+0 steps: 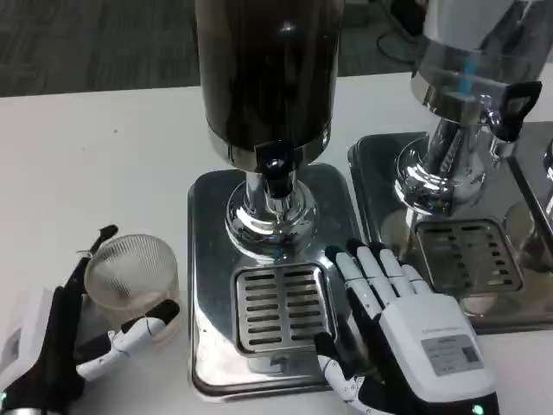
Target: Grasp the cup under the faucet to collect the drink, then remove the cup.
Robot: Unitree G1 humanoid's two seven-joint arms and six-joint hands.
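Fingers (143, 327) of the left hand (60, 354), at the lower left of the frame, are spread around the ribbed clear cup (131, 278), one black tip rising at its far left rim and a white-and-black finger lying against its near wall; whether they press it firmly I cannot tell. The cup stands on the white table (95, 164), left of the steel drip tray (207, 259) and not yet under the faucet (276, 169) of the dark dispenser (263, 69). It looks light, thin-walled and easily crushed or tipped, so a gentle hold around its mid-wall seems best. The right hand (410, 333), lower right, hovers over the tray's right edge, fingers extended together, holding nothing. A second dispenser (471, 78) stands at the upper right, with grey carpet (86, 43) beyond the table.
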